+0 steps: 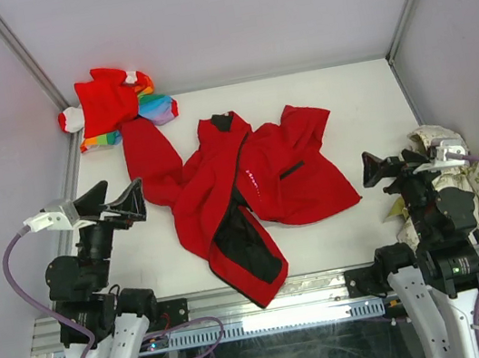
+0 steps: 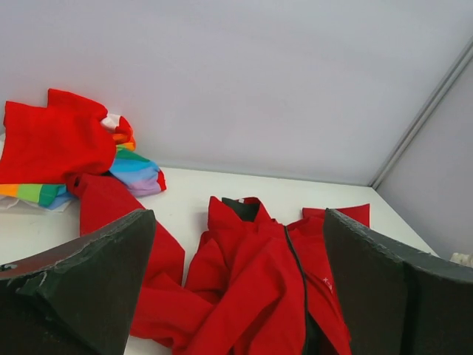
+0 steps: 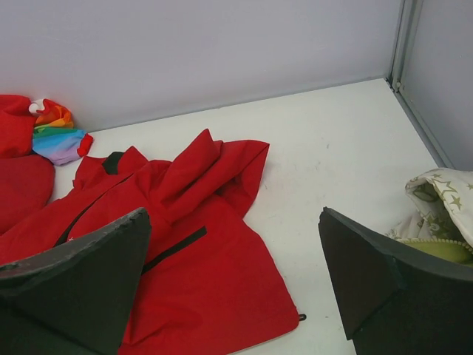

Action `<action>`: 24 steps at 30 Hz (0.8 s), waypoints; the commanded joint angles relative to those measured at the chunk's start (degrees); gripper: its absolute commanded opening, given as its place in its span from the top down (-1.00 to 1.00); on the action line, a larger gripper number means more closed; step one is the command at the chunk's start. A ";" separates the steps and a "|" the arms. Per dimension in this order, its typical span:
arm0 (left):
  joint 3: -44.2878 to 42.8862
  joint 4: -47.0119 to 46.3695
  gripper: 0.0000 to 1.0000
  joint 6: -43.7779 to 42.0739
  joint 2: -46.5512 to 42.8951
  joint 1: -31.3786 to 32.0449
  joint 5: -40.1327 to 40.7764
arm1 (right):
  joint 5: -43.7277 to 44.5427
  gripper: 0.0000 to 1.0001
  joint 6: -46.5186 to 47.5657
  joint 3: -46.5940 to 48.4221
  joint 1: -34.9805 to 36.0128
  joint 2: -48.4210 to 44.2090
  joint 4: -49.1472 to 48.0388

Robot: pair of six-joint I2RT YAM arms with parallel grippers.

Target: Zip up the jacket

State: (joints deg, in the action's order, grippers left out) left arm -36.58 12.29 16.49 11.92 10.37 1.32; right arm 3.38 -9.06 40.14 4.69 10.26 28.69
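Top external, jacket (image 1: 287, 185) on white table (image 1: 363, 94), grey walls (image 1: 222, 16), zipper (image 1: 241, 174) seemingly undone, left pincer (image 1: 122, 186) apart, right pincer (image 1: 390, 158) apart

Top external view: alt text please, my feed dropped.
A red jacket lies crumpled on the table, partly unzipped, black lining showing at its near hem. Left tool and right tool, both open, flank it, touching nothing.

Open tabletop (image 1: 365, 103) at far right and near left. The jacket (image 1: 250, 186) sprawls across the middle, a striped garment (image 1: 116, 103) blocks the far-left corner, and a cream cloth (image 1: 464, 174) crowds the right edge.
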 commanded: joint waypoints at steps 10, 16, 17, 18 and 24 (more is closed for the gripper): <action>-1.75 -1.76 -0.98 4.06 6.67 -0.83 -8.60 | -10.06 -0.99 -2.65 2.58 -0.54 5.51 -2.43; -3.78 6.88 -0.98 9.56 15.42 -0.88 -9.78 | -22.66 -0.98 -4.30 5.47 -0.52 14.32 -1.09; -4.15 8.22 -0.98 9.87 17.74 -0.83 -10.14 | -26.22 -0.98 -4.30 5.02 -0.53 15.62 -1.90; -4.41 9.01 -0.98 10.26 20.23 -0.80 -10.69 | -29.50 -0.98 -4.16 3.77 -0.48 16.81 -3.09; -2.94 6.68 -0.98 15.48 31.90 2.67 -14.28 | -38.46 -0.90 -7.32 -0.79 0.75 28.02 -12.10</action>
State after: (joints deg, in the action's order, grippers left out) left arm -39.29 20.21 27.22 39.55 10.59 -9.93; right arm -25.87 -13.54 41.45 4.49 32.49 24.60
